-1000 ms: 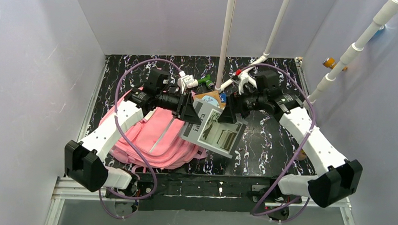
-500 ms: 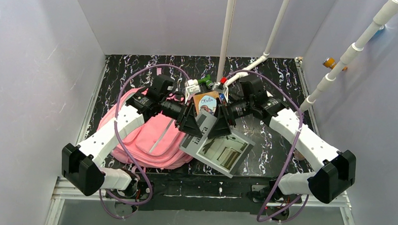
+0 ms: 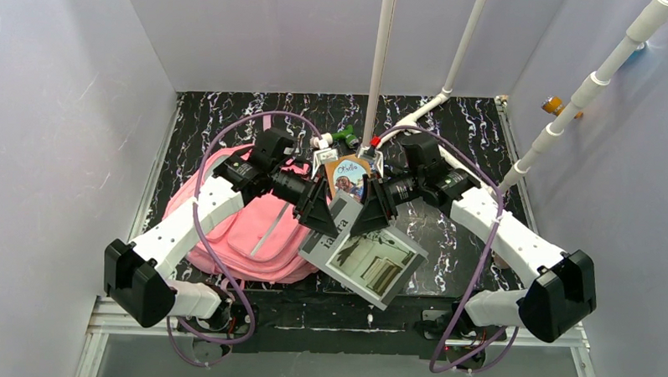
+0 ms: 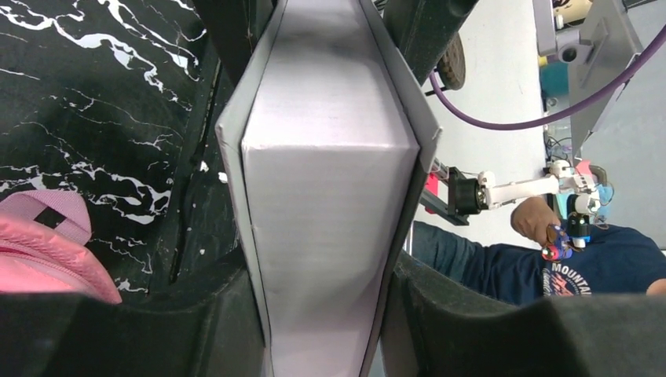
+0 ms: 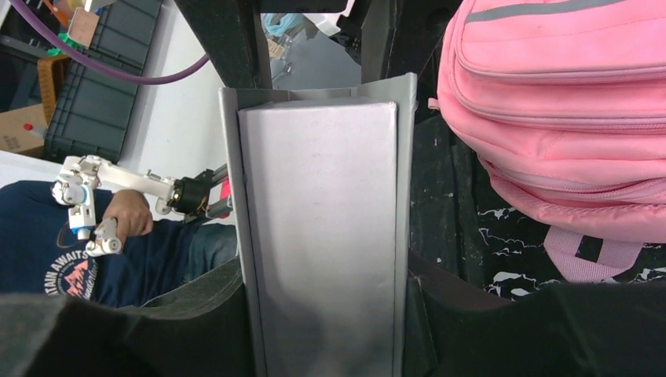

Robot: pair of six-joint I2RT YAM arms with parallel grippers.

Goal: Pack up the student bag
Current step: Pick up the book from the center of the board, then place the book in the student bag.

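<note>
The student bag (image 3: 250, 227), a soft pink backpack, lies flat on the left of the black marbled table (image 3: 455, 235). A thick grey book (image 3: 363, 258) hangs tilted just right of the bag, held from both sides. My left gripper (image 3: 317, 206) is shut on its left part and my right gripper (image 3: 372, 211) on its upper right part. In the left wrist view the book's page edge (image 4: 330, 196) fills the gap of the gripper (image 4: 322, 314). In the right wrist view the gripper (image 5: 326, 314) presses both covers of the book (image 5: 322, 220), with the bag (image 5: 565, 118) to the right.
A small brown picture book (image 3: 346, 174) stands behind the grippers, with green (image 3: 345, 135) and white small items (image 3: 320, 140) near it. White poles (image 3: 378, 73) rise from the back. An orange object (image 3: 554, 104) sits at the right wall. A person in a blue shirt (image 4: 550, 267) is beyond the table.
My right gripper has swung in toward the book and its jaws have come together onto it. Both arms and the book have shifted toward the table's near edge.
</note>
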